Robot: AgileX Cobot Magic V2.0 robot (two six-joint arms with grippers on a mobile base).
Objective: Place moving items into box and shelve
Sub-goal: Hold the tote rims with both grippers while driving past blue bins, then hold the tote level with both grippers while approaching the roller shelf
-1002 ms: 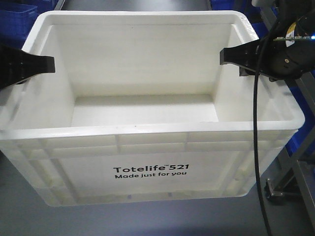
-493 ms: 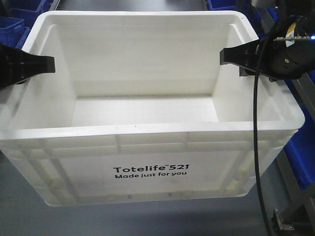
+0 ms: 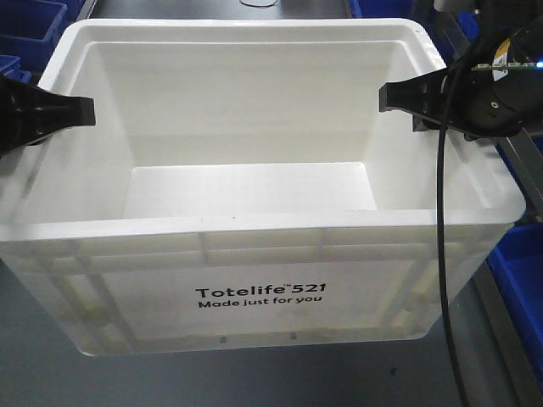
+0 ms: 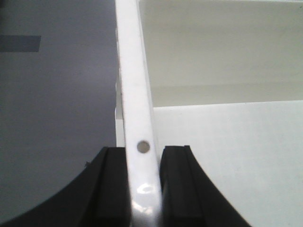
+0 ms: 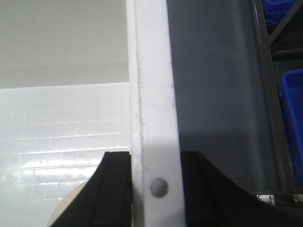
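A large white box (image 3: 254,222) marked "Totelife 521" hangs above the grey floor, held between my two grippers. My left gripper (image 3: 53,114) is shut on the box's left rim; the left wrist view shows its black fingers (image 4: 143,150) clamping the thin rim (image 4: 135,94). My right gripper (image 3: 414,103) is shut on the right rim, as the right wrist view (image 5: 155,155) shows on the rim (image 5: 151,85). A pale round item (image 5: 64,213) lies inside the box by the right wall; the rest of the box floor that shows is bare.
Blue bins (image 3: 519,280) sit on a metal shelf frame (image 3: 501,318) at the right and also show in the right wrist view (image 5: 291,123). More blue bins (image 3: 25,21) are at the far left. Grey floor (image 3: 254,381) lies below the box.
The box stays clamped the same way. The surroundings have slid down and outward in the front view: the shelf's caster at lower right has left the frame and the blue bins have shifted.
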